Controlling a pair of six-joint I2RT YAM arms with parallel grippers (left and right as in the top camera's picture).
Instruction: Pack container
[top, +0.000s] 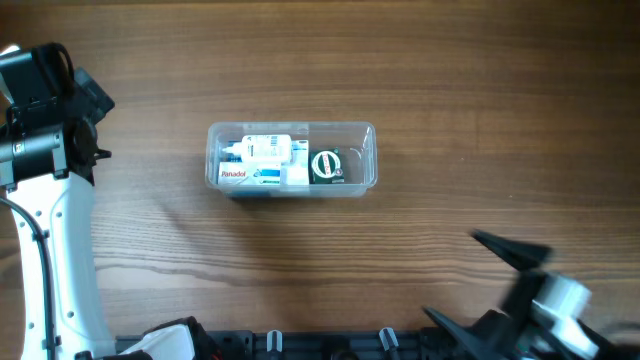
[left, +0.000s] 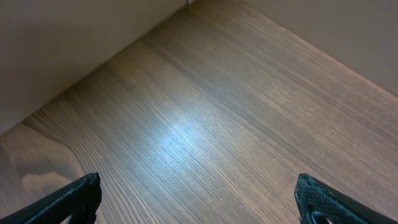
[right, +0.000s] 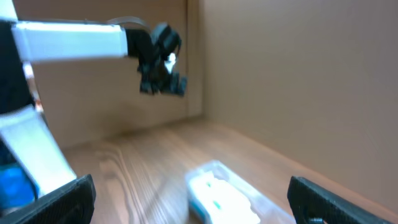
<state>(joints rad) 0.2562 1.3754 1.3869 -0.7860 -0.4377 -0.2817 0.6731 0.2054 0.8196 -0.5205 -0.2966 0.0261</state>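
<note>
The container (top: 364, 132), a clear shallow tub, sits at the middle of the table. It holds a Panadol box (top: 234, 174), white boxes (top: 270, 148) and a round green and black item (top: 327, 165). My left gripper (left: 199, 196) is open and empty over bare wood at the far left, well away from the container. My right gripper (right: 193, 199) is open and empty. It points at the container (right: 214, 168), which shows blurred between its fingers and apart from them. In the overhead view the right gripper (top: 482, 288) is at the bottom right.
The left arm (top: 45, 110) stands at the upper left of the table and also shows in the right wrist view (right: 155, 59). A beige wall (right: 298, 74) rises behind the table. Black mounts (top: 300, 345) run along the front edge.
</note>
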